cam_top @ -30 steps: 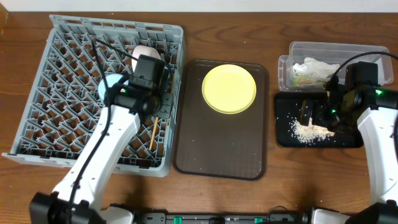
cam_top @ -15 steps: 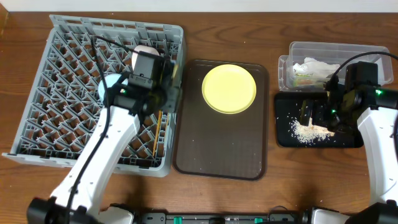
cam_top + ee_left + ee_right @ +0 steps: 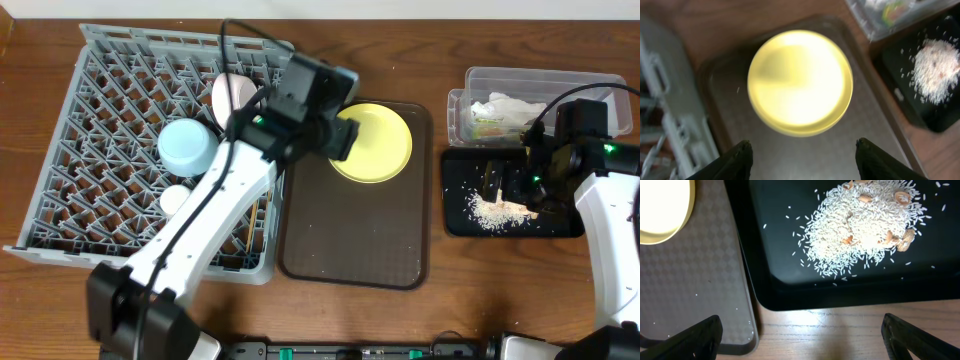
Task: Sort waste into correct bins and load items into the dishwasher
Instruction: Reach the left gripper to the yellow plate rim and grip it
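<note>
Wooden table [image 3: 450,300]: left pincer [image 3: 802,162], spread and seemingly empty, has swung from rack [image 3: 110,100] to above yellow plate [image 3: 800,82].

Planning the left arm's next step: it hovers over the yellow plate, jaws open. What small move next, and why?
Probably lower the left gripper onto the rim of the yellow plate and close on it. Its fingers stand open and empty above the plate, which lies flat on the brown tray, not yet in the dish rack.
</note>
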Robot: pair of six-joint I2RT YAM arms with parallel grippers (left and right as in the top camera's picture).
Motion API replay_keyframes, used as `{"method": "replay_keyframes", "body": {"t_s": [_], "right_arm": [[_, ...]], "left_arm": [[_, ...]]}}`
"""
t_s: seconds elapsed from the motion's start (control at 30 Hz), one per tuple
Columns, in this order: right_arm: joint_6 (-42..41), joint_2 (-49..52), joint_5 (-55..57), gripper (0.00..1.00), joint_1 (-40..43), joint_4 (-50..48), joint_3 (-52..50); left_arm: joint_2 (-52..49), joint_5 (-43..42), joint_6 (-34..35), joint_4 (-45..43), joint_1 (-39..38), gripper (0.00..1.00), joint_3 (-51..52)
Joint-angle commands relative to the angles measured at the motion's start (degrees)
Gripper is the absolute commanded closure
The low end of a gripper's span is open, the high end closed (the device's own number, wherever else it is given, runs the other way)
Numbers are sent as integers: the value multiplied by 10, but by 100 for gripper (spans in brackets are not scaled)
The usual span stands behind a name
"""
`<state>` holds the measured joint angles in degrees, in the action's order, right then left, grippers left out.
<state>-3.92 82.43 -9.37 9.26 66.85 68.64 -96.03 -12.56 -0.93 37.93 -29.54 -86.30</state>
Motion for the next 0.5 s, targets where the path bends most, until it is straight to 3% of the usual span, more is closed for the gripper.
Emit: {"method": "replay_keyframes", "body": {"t_s": [0.0, 0.3, 0.47], "right_arm": [[-7, -8, -1, 1, 3, 2, 11], [-7, -8, -1, 1, 3, 2, 11], [-7, -8, -1, 1, 3, 2, 11]], "left_arm": [[-60, -3, -25, -9, -23, 31, -43], [-183, 1, -69, -76, -99, 30, -43], [-234, 46, -70, -87, -135, 30, -43]]}}
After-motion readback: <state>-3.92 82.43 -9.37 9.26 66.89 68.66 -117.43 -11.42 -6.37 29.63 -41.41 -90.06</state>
